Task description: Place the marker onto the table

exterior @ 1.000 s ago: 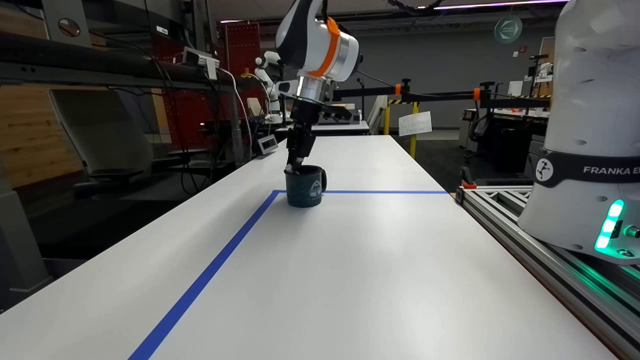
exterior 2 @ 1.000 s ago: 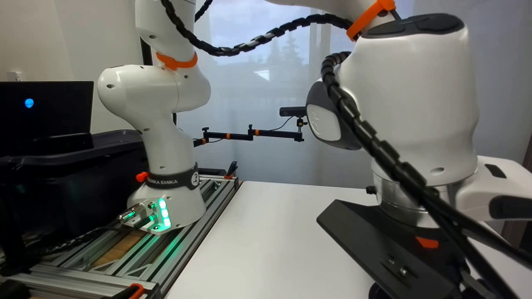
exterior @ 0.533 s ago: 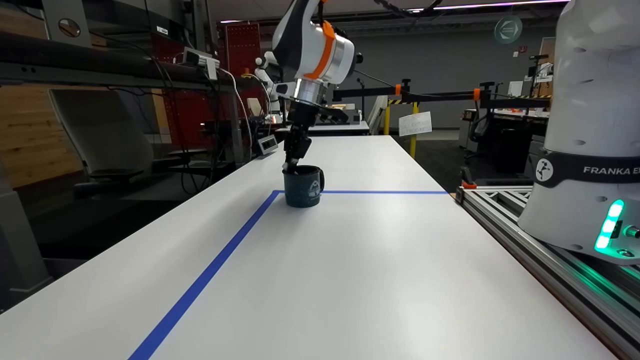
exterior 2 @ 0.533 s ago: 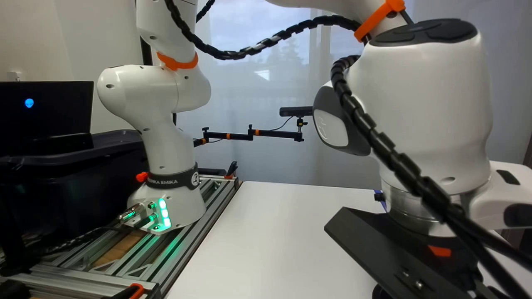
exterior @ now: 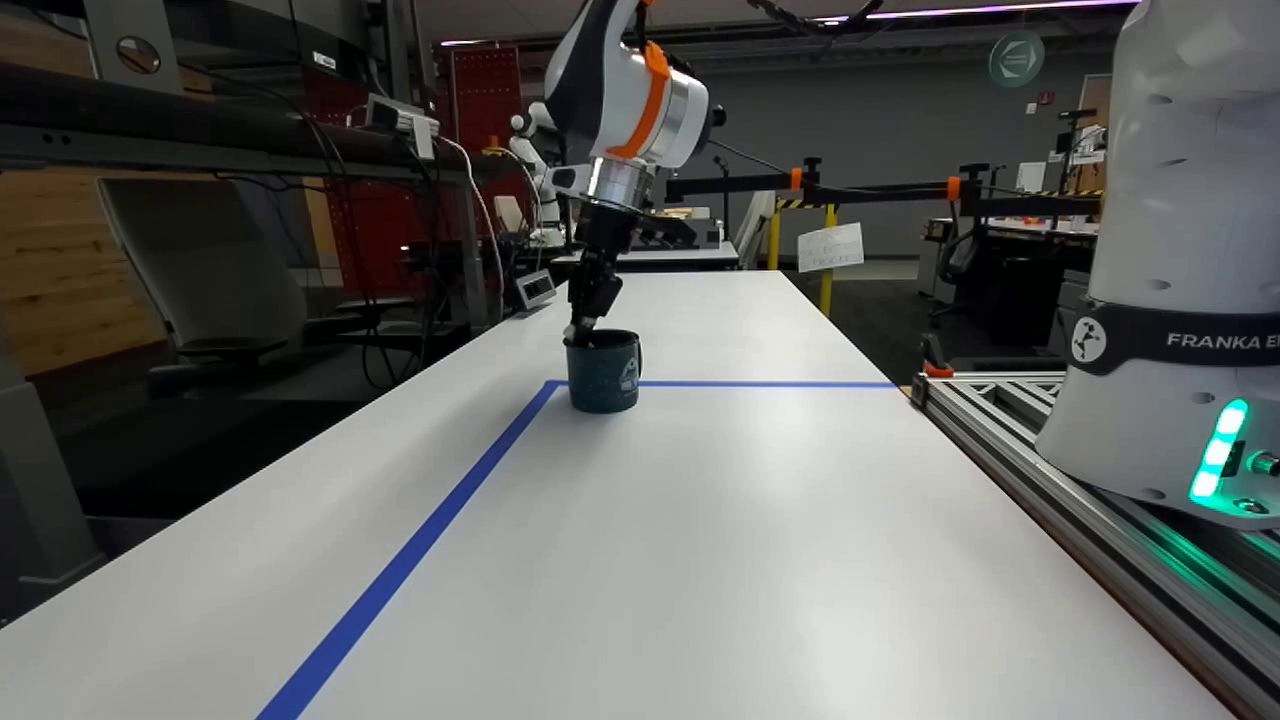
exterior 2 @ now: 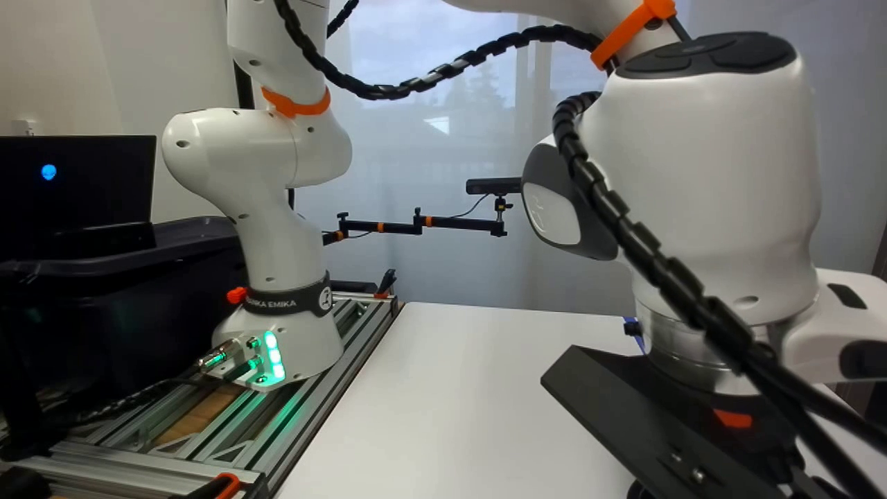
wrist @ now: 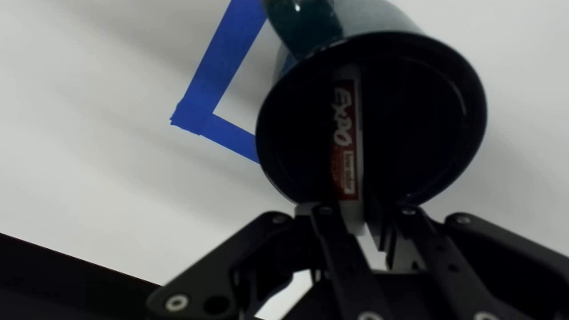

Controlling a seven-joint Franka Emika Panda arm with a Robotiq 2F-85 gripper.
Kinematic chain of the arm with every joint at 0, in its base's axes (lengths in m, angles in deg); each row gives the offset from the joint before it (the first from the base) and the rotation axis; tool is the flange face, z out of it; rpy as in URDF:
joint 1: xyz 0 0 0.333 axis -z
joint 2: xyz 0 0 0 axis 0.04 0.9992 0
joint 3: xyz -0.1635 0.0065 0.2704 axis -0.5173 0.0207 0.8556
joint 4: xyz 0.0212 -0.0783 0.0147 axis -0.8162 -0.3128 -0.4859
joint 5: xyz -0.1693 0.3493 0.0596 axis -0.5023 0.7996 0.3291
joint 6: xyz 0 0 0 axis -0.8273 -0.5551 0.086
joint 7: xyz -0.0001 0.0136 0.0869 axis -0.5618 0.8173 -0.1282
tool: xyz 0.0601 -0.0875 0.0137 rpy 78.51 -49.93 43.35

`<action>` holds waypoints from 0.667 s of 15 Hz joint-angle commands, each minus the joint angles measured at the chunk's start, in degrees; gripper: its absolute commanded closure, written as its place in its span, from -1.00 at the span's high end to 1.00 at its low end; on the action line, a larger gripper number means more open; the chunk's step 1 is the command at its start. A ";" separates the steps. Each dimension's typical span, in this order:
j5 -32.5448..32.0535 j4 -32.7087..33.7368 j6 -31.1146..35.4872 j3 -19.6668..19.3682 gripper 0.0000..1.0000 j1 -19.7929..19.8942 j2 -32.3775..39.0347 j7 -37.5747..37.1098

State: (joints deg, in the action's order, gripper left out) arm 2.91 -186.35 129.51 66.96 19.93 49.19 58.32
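Marker [wrist: 349,133], lettered EXPO on red, is inside the dark green mug [exterior: 603,385], its near end clasped by the end effector [wrist: 359,212] in the wrist view. In an exterior view, the mug stands upright on the white surface [exterior: 760,520], just beside the corner of the blue tape [exterior: 417,550].

Mug [exterior: 603,388] ringing the marker [wrist: 348,142] — room either side, end effector [wrist: 355,211] crowding the rim [wrist: 477,106], open tabletop [exterior: 760,520] around
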 commanded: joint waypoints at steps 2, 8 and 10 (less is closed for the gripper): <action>-1.30 -2.37 -0.33 -0.43 -0.89 -0.28 -6.08 0.37; -2.70 -3.11 -6.49 0.69 -0.89 -1.07 -12.66 1.22; -3.33 -2.78 -10.87 -0.71 -0.89 -3.69 -13.84 1.92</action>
State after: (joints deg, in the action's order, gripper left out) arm 1.20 -187.33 123.97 67.37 18.68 39.40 59.14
